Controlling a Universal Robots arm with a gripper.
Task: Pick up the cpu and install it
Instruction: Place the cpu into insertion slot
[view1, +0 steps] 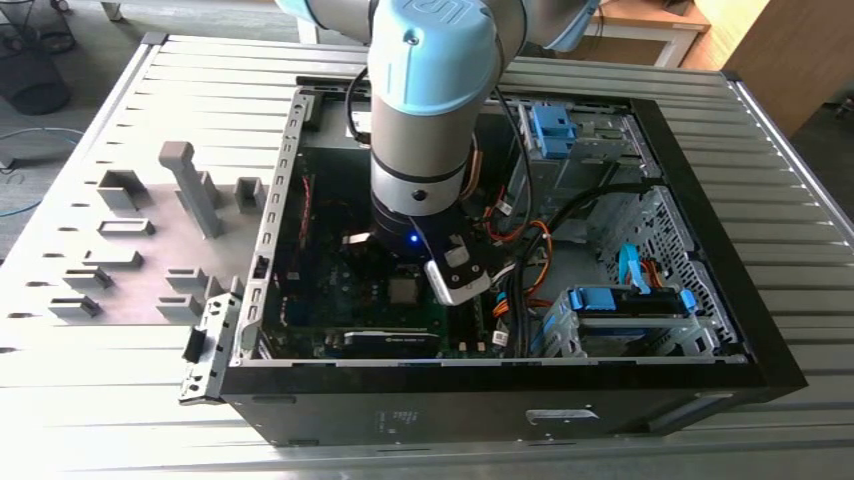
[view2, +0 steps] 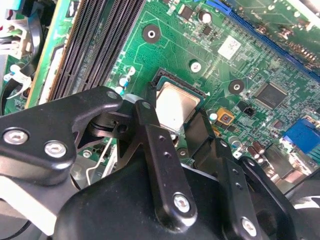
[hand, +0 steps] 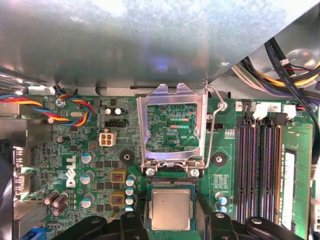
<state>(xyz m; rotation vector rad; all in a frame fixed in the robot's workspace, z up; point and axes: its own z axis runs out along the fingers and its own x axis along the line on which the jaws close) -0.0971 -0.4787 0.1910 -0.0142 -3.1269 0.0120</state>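
Cpu (hand: 171, 209): thin flat chip w/ metal top, lying in motherboard socket (view2: 162, 77), clamp frame (hand: 172, 125) flipped up. Pincer (view2: 172, 116) fingers apart, straddling it. We judge it light, stiff, fragile underneath; hold by opp. edges only.

One cpu (hand: 170, 209), one raised socket frame (hand: 172, 93), one robot arm (view1: 427, 100) and one open computer case (view1: 507, 385).

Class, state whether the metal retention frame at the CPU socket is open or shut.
Open: in the first wrist view the frame is swung back, leaving the cpu uncovered.
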